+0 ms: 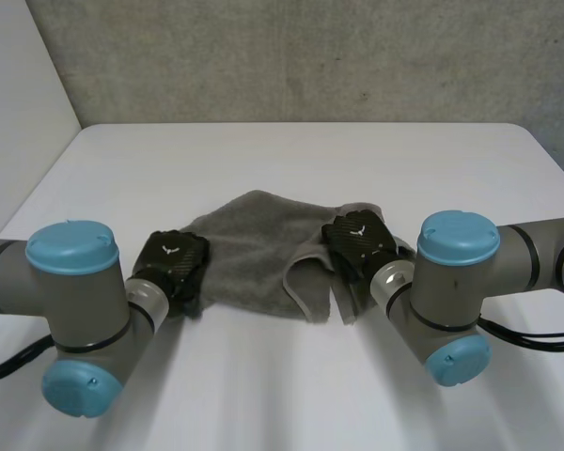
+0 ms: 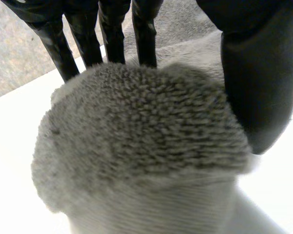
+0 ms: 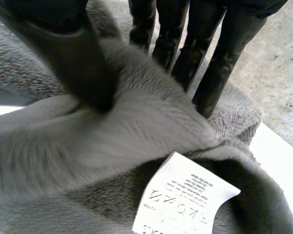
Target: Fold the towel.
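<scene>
While the grey towel (image 1: 254, 249) lies rumpled in the middle of the white table (image 1: 301, 160), the left hand (image 1: 172, 268) is at its near left corner w/ fingers (image 2: 56, 46) and thumb (image 2: 259, 83) pinching the fluffy corner between them. The right hand (image 1: 359, 242) is at the near right corner, thumb & fingers clamped on a bunched fold, w/ a white care label (image 3: 185, 202) just beside its grip.

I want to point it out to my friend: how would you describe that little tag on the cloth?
On the white table lies a rumpled grey towel, one end pinched by the right hand. Under that hand's palm a small label sticks out of the folds. It is the only white, printed rectangle amid plain grey pile.
</scene>
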{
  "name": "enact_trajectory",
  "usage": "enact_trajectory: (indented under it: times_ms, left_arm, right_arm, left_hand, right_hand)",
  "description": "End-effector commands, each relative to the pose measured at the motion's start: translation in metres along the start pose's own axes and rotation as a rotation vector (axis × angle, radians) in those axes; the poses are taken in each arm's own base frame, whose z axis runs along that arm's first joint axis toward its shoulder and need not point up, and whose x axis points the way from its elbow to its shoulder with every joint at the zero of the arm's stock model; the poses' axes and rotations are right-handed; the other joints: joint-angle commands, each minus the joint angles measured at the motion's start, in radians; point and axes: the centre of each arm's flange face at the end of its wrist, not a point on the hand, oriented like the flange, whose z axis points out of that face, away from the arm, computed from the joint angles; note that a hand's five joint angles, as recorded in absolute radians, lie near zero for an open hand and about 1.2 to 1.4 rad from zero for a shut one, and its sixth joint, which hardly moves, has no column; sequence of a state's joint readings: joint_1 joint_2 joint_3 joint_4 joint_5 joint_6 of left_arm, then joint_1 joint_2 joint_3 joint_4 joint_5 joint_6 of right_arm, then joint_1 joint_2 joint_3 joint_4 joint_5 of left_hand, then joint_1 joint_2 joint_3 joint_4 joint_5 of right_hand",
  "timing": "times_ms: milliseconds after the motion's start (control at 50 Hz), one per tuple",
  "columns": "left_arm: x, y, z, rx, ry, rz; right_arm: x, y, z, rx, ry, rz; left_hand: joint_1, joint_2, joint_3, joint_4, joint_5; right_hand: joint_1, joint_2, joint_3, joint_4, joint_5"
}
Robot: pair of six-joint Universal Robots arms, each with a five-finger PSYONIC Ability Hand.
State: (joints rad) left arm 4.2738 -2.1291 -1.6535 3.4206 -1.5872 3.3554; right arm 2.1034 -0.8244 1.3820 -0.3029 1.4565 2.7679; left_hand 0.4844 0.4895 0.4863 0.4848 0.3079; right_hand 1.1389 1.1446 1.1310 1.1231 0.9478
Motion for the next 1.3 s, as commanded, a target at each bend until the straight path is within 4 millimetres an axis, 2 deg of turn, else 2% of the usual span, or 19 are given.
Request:
enact_trajectory:
  times_ms: [20, 120, 160, 220, 280, 380, 460, 500, 600, 680, 780, 900, 960, 980, 1000, 1040, 1100, 1220, 1300]
  left_arm:
    - [-0.012, -0.013, 0.013, 0.071, -0.072, 0.076]
    - [-0.028, -0.033, 0.013, 0.126, -0.12, 0.078]
    - [-0.046, -0.058, 0.002, 0.19, -0.164, 0.061]
    - [-0.054, -0.08, -0.014, 0.242, -0.184, 0.059]
    - [-0.055, -0.09, -0.023, 0.261, -0.186, 0.062]
    - [-0.056, -0.136, -0.07, 0.355, -0.108, 0.053]
    - [-0.055, -0.148, -0.083, 0.373, -0.04, 0.038]
    - [-0.057, -0.15, -0.088, 0.337, 0.013, 0.013]
    - [-0.06, -0.15, -0.087, 0.285, 0.052, -0.023]
    - [-0.076, -0.129, -0.052, 0.167, 0.05, -0.077]
    - [-0.082, -0.125, -0.017, 0.143, 0.051, -0.086]
    - [-0.092, -0.145, 0.012, 0.208, 0.038, -0.08]
    - [-0.094, -0.166, 0.01, 0.279, 0.039, -0.102]
    - [-0.094, -0.166, 0.01, 0.28, 0.039, -0.102]
    - [-0.096, -0.179, 0.007, 0.328, 0.038, -0.127]
    - [-0.1, -0.195, 0.002, 0.39, 0.032, -0.16]
    - [-0.106, -0.225, -0.016, 0.527, 0.034, -0.227]
    - [-0.116, -0.244, -0.034, 0.678, 0.04, -0.297]
    - [-0.115, -0.235, -0.033, 0.694, 0.043, -0.287]
  right_arm:
    - [0.014, -0.024, -0.006, 0.049, 0.025, -0.001]
    - [0.027, -0.055, -0.022, 0.096, 0.031, -0.001]
    - [0.04, -0.064, -0.028, 0.097, 0.039, 0.002]
    - [0.061, -0.081, -0.044, 0.077, 0.019, 0.016]
    - [0.072, -0.106, -0.067, 0.066, -0.043, 0.031]
    - [0.095, -0.141, -0.097, 0.078, -0.08, 0.048]
    - [0.116, -0.172, -0.122, 0.127, -0.051, 0.033]
    - [0.121, -0.175, -0.125, 0.129, -0.044, 0.031]
    - [0.131, -0.164, -0.111, 0.095, -0.04, 0.023]
    - [0.13, -0.152, -0.094, 0.062, -0.046, -0.031]
    - [0.114, -0.133, -0.054, 0.037, -0.082, -0.202]
    - [0.112, -0.143, -0.031, 0.128, 0.006, -0.32]
    - [0.119, -0.165, -0.026, 0.257, 0.108, -0.363]
    - [0.127, -0.184, -0.029, 0.352, 0.18, -0.38]
    - [0.127, -0.184, -0.029, 0.353, 0.181, -0.381]
    - [0.14, -0.224, -0.045, 0.56, 0.31, -0.353]
    - [0.151, -0.246, -0.062, 0.687, 0.359, -0.27]
    - [0.154, -0.247, -0.072, 0.706, 0.309, -0.172]
    - [0.143, -0.218, -0.065, 0.598, 0.216, -0.151]
  left_hand:
    - [0.528, 0.523, 0.526, 0.527, 0.53]
    - [0.745, 0.74, 0.743, 0.744, 0.747]
    - [0.745, 0.74, 0.743, 0.744, 0.747]
    - [0.748, 0.743, 0.746, 0.747, 0.75]
    - [0.751, 0.746, 0.749, 0.75, 0.753]
    - [0.748, 0.743, 0.746, 0.747, 0.75]
    - [0.748, 0.743, 0.746, 0.747, 0.75]
    - [0.748, 0.743, 0.746, 0.747, 0.75]
    - [0.748, 0.743, 0.746, 0.747, 0.75]
    - [0.748, 0.743, 0.746, 0.747, 0.75]
    - [0.748, 0.743, 0.746, 0.747, 0.75]
    - [0.748, 0.743, 0.746, 0.747, 0.75]
    - [0.742, 0.737, 0.74, 0.742, 0.744]
    - [0.742, 0.737, 0.74, 0.742, 0.744]
    - [0.736, 0.731, 0.734, 0.736, 0.738]
    - [0.733, 0.728, 0.731, 0.733, 0.735]
    - [0.73, 0.725, 0.728, 0.73, 0.732]
    - [0.733, 0.728, 0.731, 0.733, 0.735]
    - [0.73, 0.725, 0.728, 0.73, 0.732]
  right_hand:
    - [0.257, 0.252, 0.265, 0.273, 0.274]
    - [0.257, 0.252, 0.265, 0.273, 0.274]
    - [0.257, 0.252, 0.265, 0.273, 0.274]
    - [0.257, 0.252, 0.265, 0.273, 0.274]
    - [0.257, 0.252, 0.265, 0.273, 0.274]
    - [0.257, 0.252, 0.265, 0.273, 0.274]
    - [0.257, 0.252, 0.265, 0.273, 0.274]
    - [0.257, 0.252, 0.265, 0.273, 0.274]
    - [0.257, 0.252, 0.265, 0.273, 0.274]
    - [0.257, 0.252, 0.265, 0.273, 0.274]
    - [0.257, 0.252, 0.265, 0.273, 0.274]
    - [0.257, 0.252, 0.265, 0.273, 0.274]
    - [0.257, 0.252, 0.265, 0.273, 0.274]
    - [0.257, 0.252, 0.265, 0.273, 0.274]
    - [0.257, 0.252, 0.265, 0.273, 0.274]
    - [0.257, 0.252, 0.265, 0.273, 0.274]
    - [0.257, 0.252, 0.265, 0.273, 0.274]
    - [0.257, 0.252, 0.265, 0.273, 0.274]
    - [0.257, 0.252, 0.265, 0.273, 0.274]
